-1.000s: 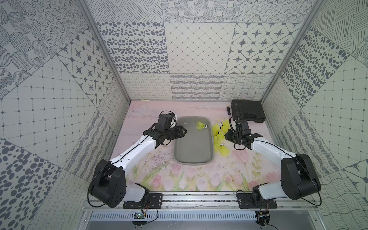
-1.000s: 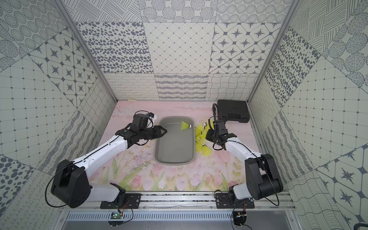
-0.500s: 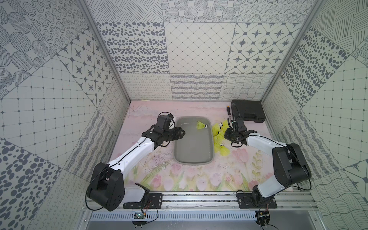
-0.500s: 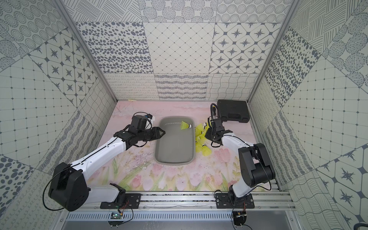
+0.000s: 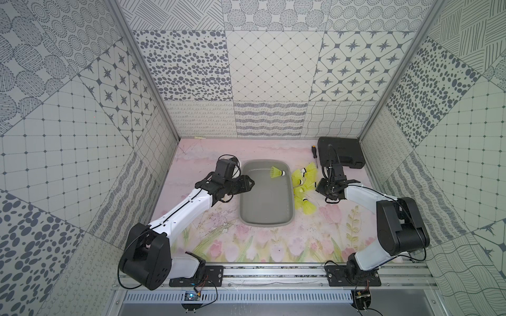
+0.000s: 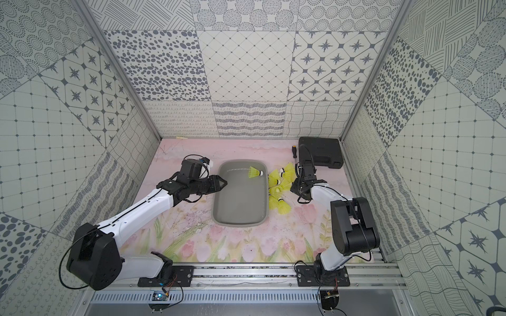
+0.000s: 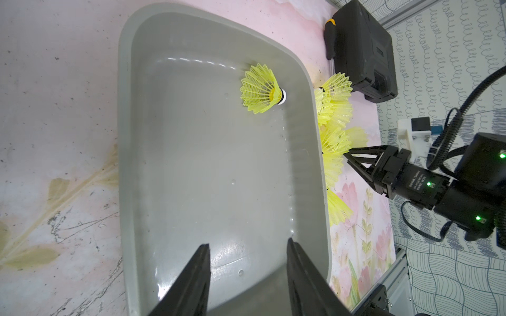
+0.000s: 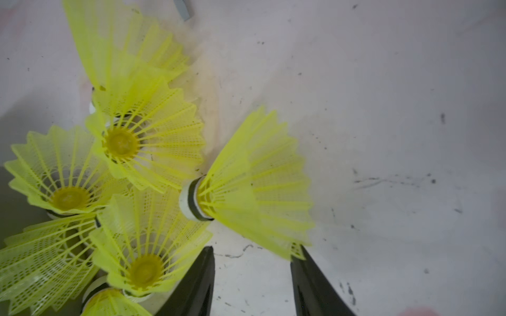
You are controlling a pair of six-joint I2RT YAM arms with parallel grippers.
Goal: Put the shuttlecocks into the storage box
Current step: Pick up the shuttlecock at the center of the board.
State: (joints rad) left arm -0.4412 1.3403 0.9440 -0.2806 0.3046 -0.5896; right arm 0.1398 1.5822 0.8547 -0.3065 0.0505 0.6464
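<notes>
Pickup stage, likely: right pincer (image 8: 253,247) spread, empty, shuttlecock (image 8: 254,188) lying just ahead. Next: advance around skirt, clamp gently, carry across to box (image 5: 264,202).

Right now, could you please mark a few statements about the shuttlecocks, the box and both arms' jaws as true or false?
1. One shuttlecock lies in the box. True.
2. The screwdriver lies in the box. False: the screwdriver lies on the table beside the black case.
3. The left jaws grip a shuttlecock. False: they stand open and empty at the box's edge.
4. The other shuttlecocks lie clustered on the table beside the box, on the right arm's side. True.
5. The right jaws stand open next to that cluster. True.
</notes>
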